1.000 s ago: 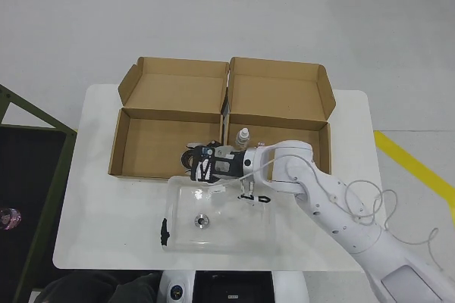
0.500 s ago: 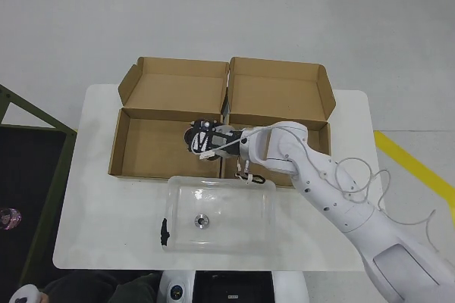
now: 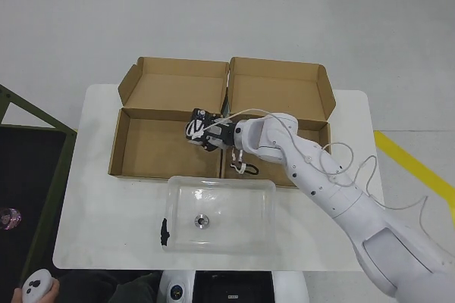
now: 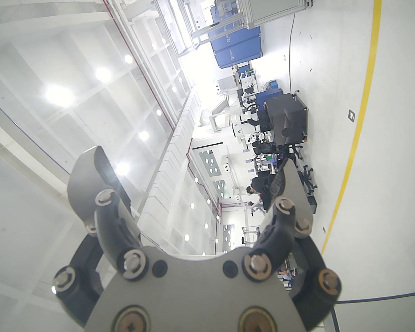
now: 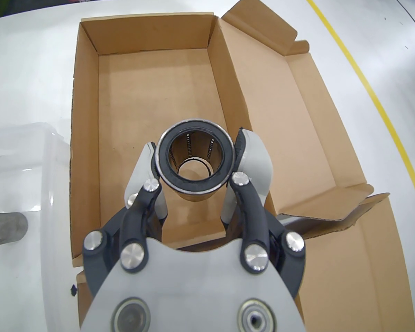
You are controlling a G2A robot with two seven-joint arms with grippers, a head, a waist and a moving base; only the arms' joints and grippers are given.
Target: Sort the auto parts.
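currently the right claw [image 5: 197, 148] is closed on the sides of a cylindrical bearing [image 5: 207, 148], holding it above the floor of the open cardboard box [image 5: 124, 88] on the bench [image 5: 27, 70]. the left claw [image 4: 190, 169] stands wide open and grips nothing.

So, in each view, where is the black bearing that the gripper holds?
Top view: the bearing, in the right gripper, hangs over the cardboard box.
Right wrist view: the bearing sits between that gripper's fingers, over the same box's floor.
Left wrist view: this camera faces the hall ceiling.
Shared landmark: the cardboard box.
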